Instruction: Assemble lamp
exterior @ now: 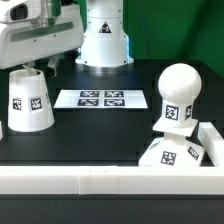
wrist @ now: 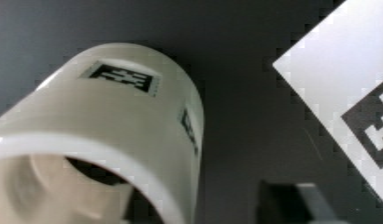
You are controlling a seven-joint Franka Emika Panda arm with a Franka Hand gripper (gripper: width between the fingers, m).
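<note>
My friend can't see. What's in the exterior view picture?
A white ball-shaped bulb stands on a low white base at the exterior view's right, on a black table. A white cup-shaped shade stands at the left under the robot's gripper, and the flat marker board lies between them.

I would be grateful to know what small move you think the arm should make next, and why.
Probably lower the hand onto the shade and grip it. The bulb already stands on the base by the front wall, while the shade sits apart on the table at the exterior view's left, right under the hand. The wrist view shows the shade close below, not yet gripped.
</note>
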